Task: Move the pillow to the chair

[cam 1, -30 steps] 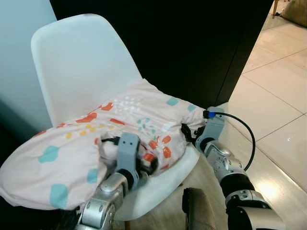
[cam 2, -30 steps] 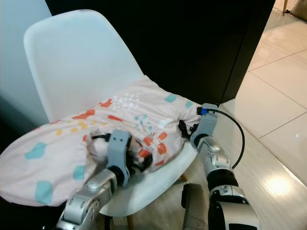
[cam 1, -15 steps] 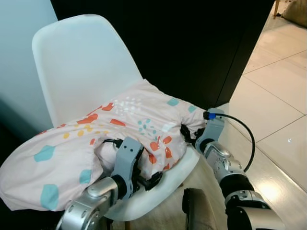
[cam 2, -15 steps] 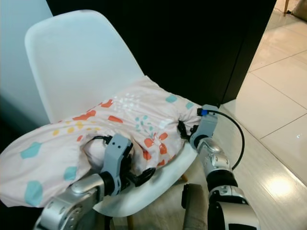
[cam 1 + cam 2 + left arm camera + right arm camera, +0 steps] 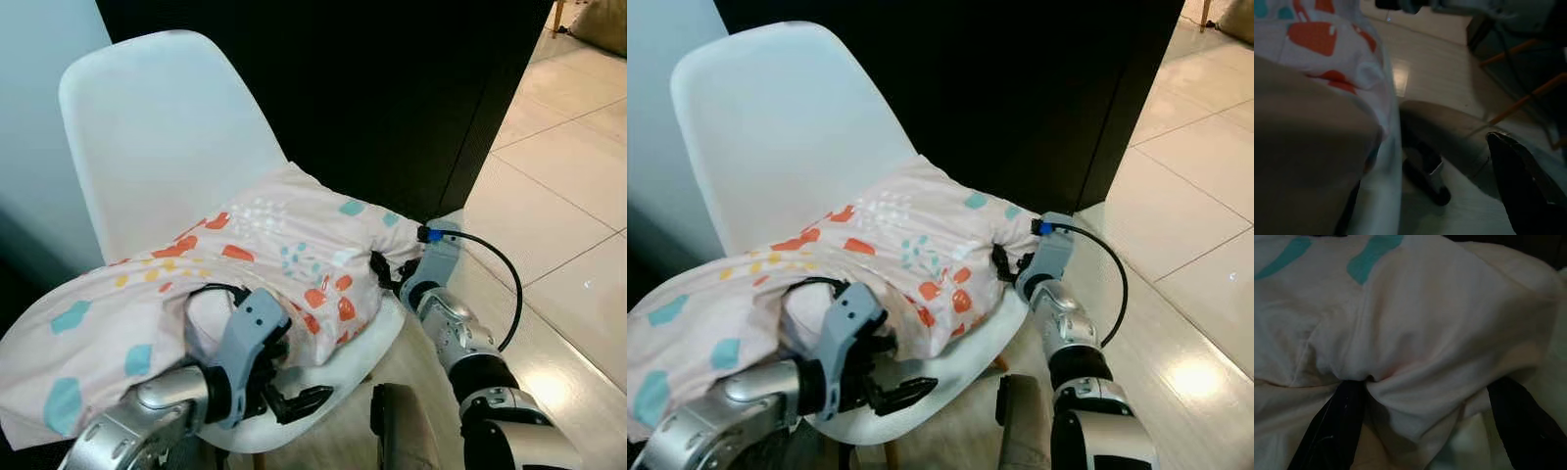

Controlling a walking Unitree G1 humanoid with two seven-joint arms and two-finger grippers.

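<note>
A soft, wrinkled pillow [image 5: 265, 250] (pale pink cloth with teal and orange patches) sprawls across the smooth white moulded chair [image 5: 157, 137] at frame centre. The right gripper [image 5: 1420, 396] has its fingers apart against the fabric at centre right; the left gripper [image 5: 289, 397], fingers apart and empty, sits lower left.

Your two head views look forward and down from close above the chair [image 5: 167, 147]; both share its seat and the pillow [image 5: 284, 245]. Your wrist cameras sit very near the pillow [image 5: 1415, 333] cloth.
</note>
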